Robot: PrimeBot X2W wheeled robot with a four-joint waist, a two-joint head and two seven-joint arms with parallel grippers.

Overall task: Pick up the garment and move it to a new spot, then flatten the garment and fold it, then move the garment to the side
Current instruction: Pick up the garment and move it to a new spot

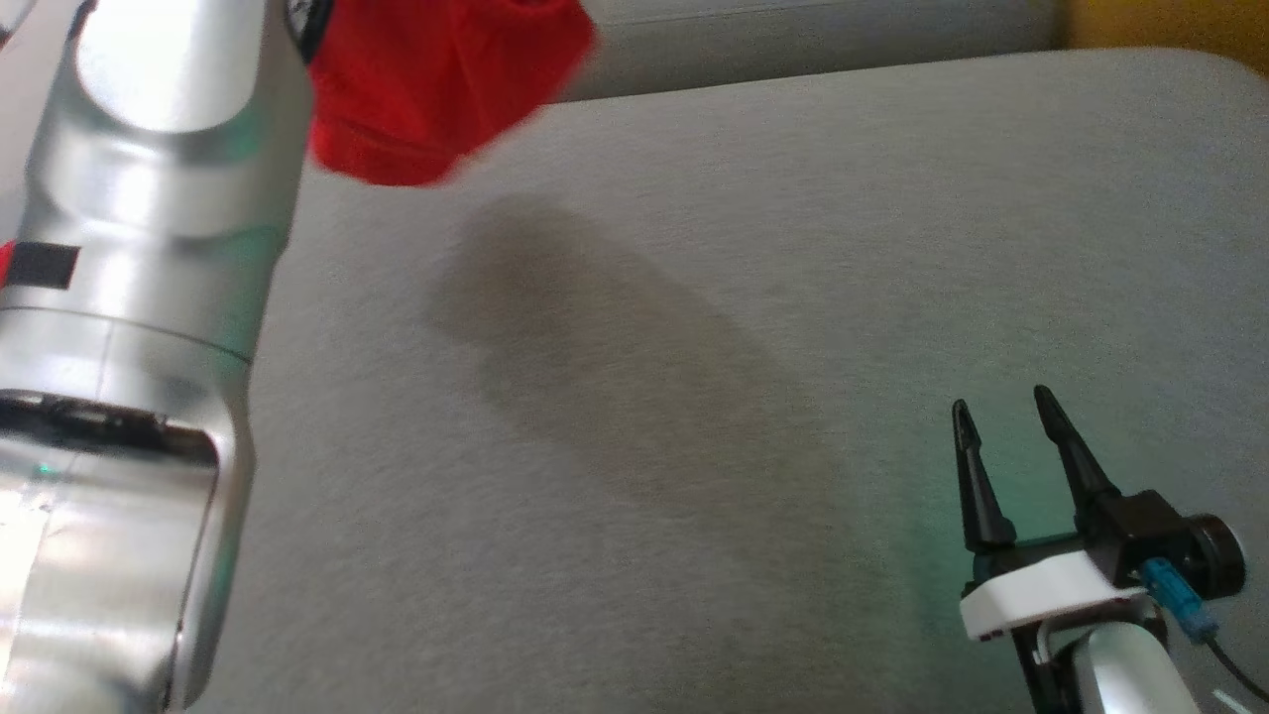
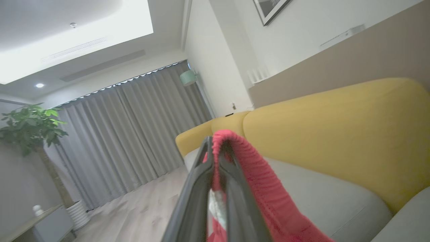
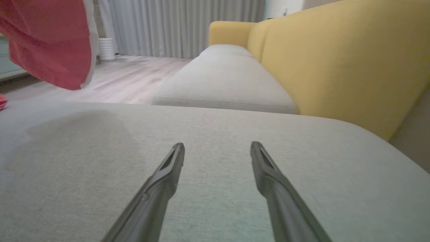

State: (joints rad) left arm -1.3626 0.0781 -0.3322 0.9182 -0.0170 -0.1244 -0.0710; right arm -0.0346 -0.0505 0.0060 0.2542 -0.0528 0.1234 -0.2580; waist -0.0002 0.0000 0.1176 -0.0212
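Head view took in the broad grey seat cushion (image 1: 793, 248), a long dark shadow (image 1: 615, 377) across it, and the pale left forearm (image 1: 149, 297) rising up the left side, with that arm's fingers out of frame. The left wrist view supplied what that one lacked: the yellow backrest (image 2: 336, 134), grey curtains (image 2: 134, 127), a potted plant (image 2: 30, 124), and the left gripper (image 2: 216, 145) clenched on a ribbed edge of the garment (image 2: 262, 181). The garment was red and bunched, hanging in the air above the far left part of the cushion. The right wrist view added a pale strip down one side of it. The right gripper (image 3: 217, 145) sat low over the cushion at the near right, jaws spread and holding nothing.
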